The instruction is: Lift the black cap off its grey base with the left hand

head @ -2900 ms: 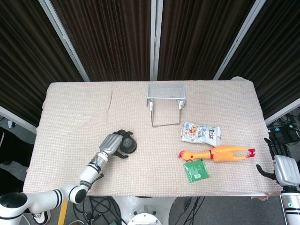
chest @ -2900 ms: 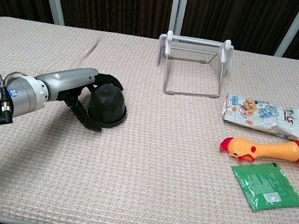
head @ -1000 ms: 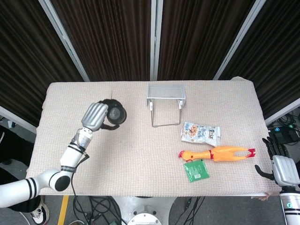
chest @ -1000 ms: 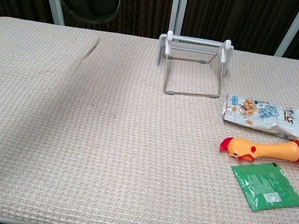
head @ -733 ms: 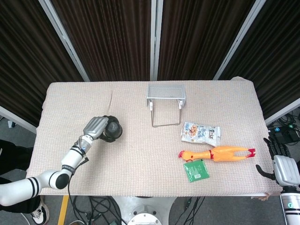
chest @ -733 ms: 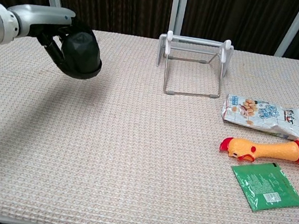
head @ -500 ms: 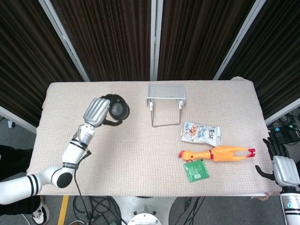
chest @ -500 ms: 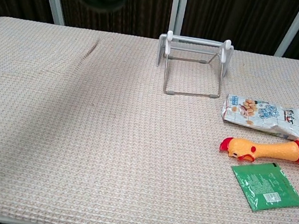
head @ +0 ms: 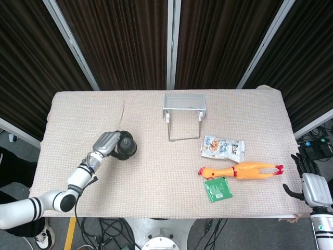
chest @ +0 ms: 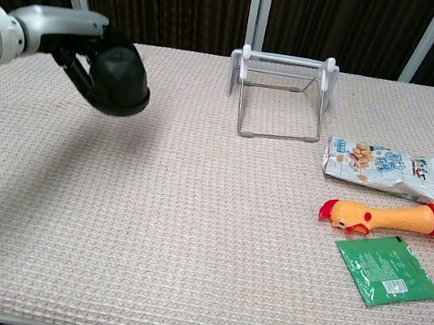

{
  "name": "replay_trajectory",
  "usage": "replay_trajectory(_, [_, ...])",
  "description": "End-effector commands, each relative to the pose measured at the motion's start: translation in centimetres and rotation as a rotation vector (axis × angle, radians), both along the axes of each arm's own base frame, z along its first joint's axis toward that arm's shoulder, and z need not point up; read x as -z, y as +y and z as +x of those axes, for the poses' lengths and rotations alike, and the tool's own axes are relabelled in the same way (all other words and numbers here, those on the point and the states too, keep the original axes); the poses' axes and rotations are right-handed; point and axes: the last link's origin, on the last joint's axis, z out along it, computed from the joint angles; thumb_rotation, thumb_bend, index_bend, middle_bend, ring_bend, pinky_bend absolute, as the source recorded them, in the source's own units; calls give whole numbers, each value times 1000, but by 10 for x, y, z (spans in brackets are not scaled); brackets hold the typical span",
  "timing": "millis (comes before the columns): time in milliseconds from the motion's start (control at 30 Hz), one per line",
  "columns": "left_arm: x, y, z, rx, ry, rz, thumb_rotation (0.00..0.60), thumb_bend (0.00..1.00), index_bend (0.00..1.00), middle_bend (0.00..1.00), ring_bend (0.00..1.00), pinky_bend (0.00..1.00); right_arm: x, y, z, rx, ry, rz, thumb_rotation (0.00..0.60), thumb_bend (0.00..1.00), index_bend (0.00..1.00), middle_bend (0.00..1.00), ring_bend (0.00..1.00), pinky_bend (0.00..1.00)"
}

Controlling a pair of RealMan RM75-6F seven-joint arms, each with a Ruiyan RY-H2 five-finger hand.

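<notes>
My left hand (head: 105,142) grips the black cap (head: 125,146) and holds it in the air over the left side of the table. In the chest view the left hand (chest: 63,32) comes in from the left, its fingers wrapped around the domed black cap (chest: 120,74), which hangs tilted above the cloth. I see no grey base apart from the cap in either view. My right hand (head: 312,187) hangs off the table's front right corner, fingers apart and holding nothing.
A wire rack (head: 184,107) stands at the back centre of the cloth-covered table (head: 156,177). On the right lie a snack bag (head: 222,148), a rubber chicken (head: 240,170) and a green packet (head: 217,188).
Half a second ago my left hand held the cap higher, at the chest view's top edge; it has come down with the cap still in it. The right hand has not moved.
</notes>
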Motion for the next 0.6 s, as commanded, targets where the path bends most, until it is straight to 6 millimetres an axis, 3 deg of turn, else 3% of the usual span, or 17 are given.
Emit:
replay_trajectory(33, [-3,0,-8,-25,-21,13,600,225,372,374,286,374,1,0,-1,3,0,4,600,186,0,0,0,0])
replay_trajectory(200, [0,-12,40,77,-133,-11,600,225,372,374,286,374,3,0,-1,1,1,10,600,187,0,0,0,0])
replay_trajectory(333, [21,-60,87,239,-202,-160,600,225,371,374,286,374,2,-1,-1,2,2,6,600,187,0,0,0,0])
replay_trajectory(433, [28,-80,103,324,-206,-209,600,225,370,374,286,375,3,0,-1,5,0,7,600,188,0,0,0,0])
replay_trajectory(500, [25,-71,101,341,-185,-151,600,224,371,376,286,376,3,0,-2,5,-1,8,600,188,0,0,0,0])
replay_trajectory(600, [13,-32,80,280,-113,24,600,225,371,377,286,376,3,-1,-3,9,-3,10,600,188,0,0,0,0])
